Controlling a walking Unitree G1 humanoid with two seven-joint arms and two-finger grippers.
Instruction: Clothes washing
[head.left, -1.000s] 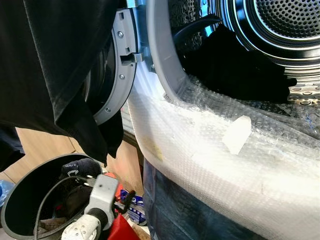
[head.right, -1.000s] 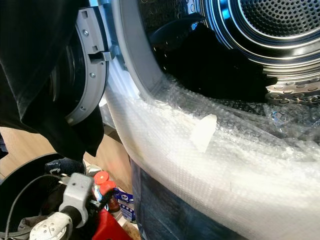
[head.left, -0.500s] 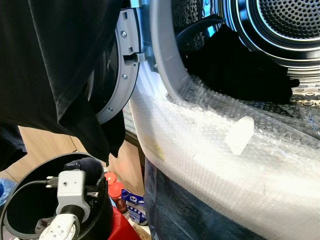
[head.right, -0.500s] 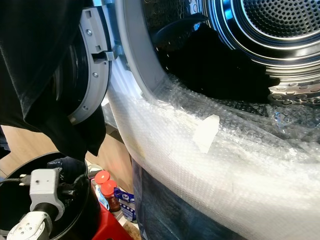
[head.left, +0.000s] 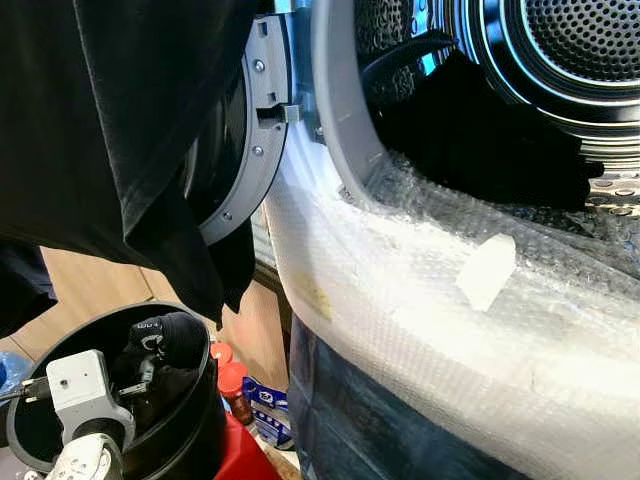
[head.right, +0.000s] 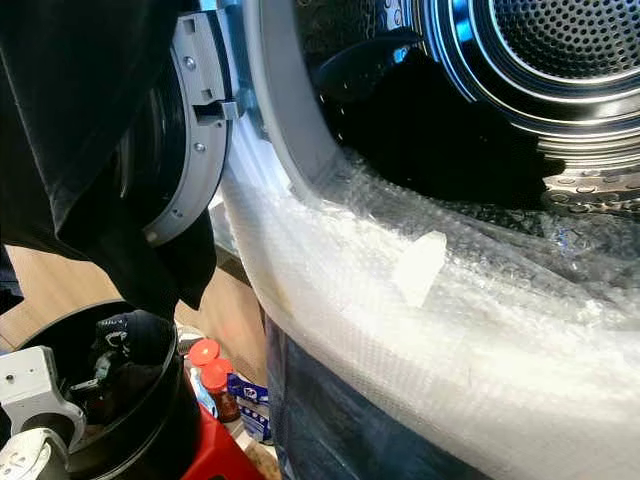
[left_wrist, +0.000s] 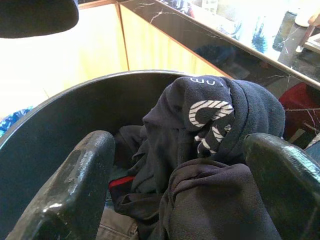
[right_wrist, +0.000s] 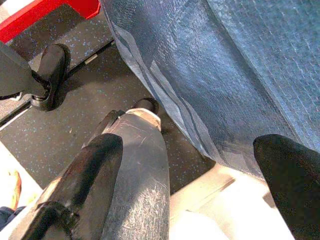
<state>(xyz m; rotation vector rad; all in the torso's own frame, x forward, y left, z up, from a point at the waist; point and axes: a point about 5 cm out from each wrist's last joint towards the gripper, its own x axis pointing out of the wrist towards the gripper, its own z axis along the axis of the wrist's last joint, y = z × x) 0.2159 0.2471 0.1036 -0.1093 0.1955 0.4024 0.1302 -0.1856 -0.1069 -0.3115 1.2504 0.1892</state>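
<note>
laundry sits in a round black bin (head.left: 190, 440) on the floor below the open door (head.left: 240, 150) of the washing machine. left gripper (left_wrist: 180, 200) is lowered into the bin mouth, its fingers (left_wrist: 75, 185) spread wide and released, one either side of a dark bundled garment (left_wrist: 210, 130) with a white striped print. nothing gripped yet; the spread looks set to straddle the bundle for a pinch, judged as a reach-to-grasp step.

another black garment (head.left: 110, 130) hangs high by the door; what holds it cannot be told.

drum (head.left: 560, 60) is open, dark cloth already lying inside near the front. bubble wrap (head.left: 450, 300) is draped over the lower rim of the opening, probably to pad the edge against snagging or knocks; a white tape tab (head.left: 486, 270) sits on it.

right gripper (right_wrist: 190, 165) hangs low beside the machine's blue-wrapped front (right_wrist: 225, 65), fingers apart and empty, idle over the dark floor (right_wrist: 75, 115).

red-capped bottles (head.left: 232, 385) stand just beside the bin, near the machine.
</note>
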